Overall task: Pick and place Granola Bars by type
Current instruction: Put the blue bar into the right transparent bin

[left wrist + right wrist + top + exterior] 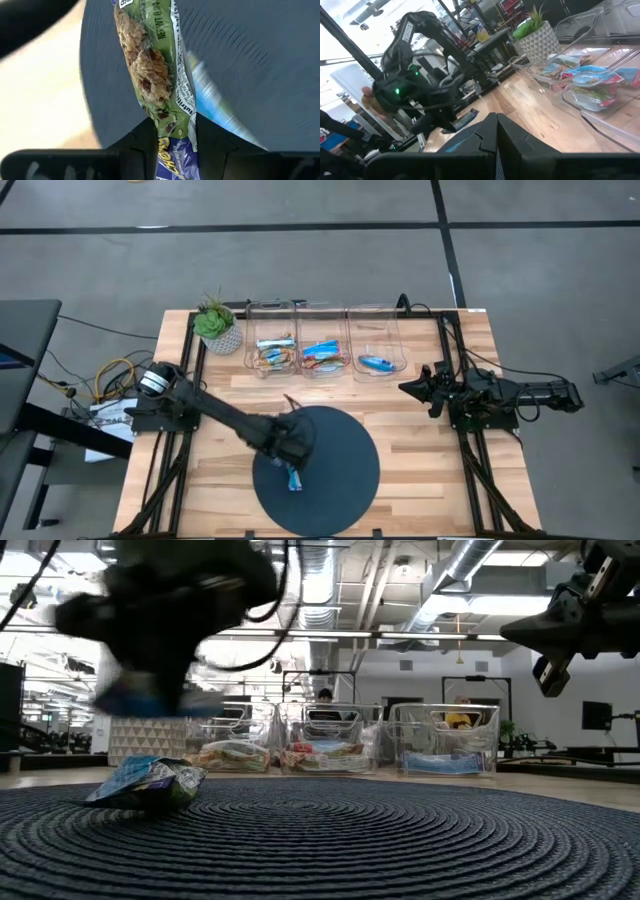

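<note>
My left gripper [289,458] hangs over the dark round mat [345,470], fingers pointing down, shut on a green multicoloured granola bar [150,75]. Under it a light blue bar [215,110] lies flat on the mat, also visible as the blue bar [294,478] and the bar [150,780]. At the table's far side three clear bins hold sorted bars: multicoloured [272,355], mixed blue and red [323,355] and bright blue [378,363]. My right gripper [408,388] waits shut, held level above the table's right side. My left gripper pinches the green bar between its two fingers [145,145] near the purple end of the wrapper [172,145]. The wrapper narrows where the fingers close on it. The fingers come from above, pointing down, and lie across the bar. The bar [150,700] is clear of the mat.
A potted plant [217,325] stands at the far left corner beside the bins. Bare wooden tabletop [420,430] lies between the mat and the bins and on the right. Cables [110,375] hang off the table's left edge.
</note>
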Controlling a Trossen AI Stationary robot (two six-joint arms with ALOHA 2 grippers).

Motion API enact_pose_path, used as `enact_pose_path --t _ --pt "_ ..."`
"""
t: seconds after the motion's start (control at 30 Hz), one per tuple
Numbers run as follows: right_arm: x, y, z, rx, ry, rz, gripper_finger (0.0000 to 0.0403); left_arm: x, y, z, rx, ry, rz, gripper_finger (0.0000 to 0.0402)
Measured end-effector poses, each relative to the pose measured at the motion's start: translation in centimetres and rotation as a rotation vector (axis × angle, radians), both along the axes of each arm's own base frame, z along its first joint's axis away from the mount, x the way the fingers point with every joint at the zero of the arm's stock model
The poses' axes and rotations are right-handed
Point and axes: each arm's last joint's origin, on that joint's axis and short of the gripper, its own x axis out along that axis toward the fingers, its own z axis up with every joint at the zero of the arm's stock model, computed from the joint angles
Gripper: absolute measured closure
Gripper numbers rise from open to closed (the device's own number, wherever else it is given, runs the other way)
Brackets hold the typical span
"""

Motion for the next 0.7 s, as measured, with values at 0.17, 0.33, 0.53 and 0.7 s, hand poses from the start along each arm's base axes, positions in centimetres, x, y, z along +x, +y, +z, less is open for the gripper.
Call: enact_pose_path --t 0.17,0.33,0.53,0.7 --pt "0.0 0.0 0.0 0.000 0.000 0.000 0.0402 2.4 2.9 2.0 0.101 -0.104 -0.083 0.0303" --pt "0.0 0.0 0.0 0.000 0.000 0.000 0.0402 4.5 6.3 3.8 0.192 -0.197 -0.128 0.0303" --pt "0.0 0.0 0.0 0.000 -0.001 0.000 0.0402 6.7 9.9 5.8 0.284 -0.337 -0.173 0.0303" --pt "0.0 0.0 0.0 0.000 -0.001 0.000 0.0401 8.2 12.3 6.9 0.339 -0.469 -0.193 0.0303"
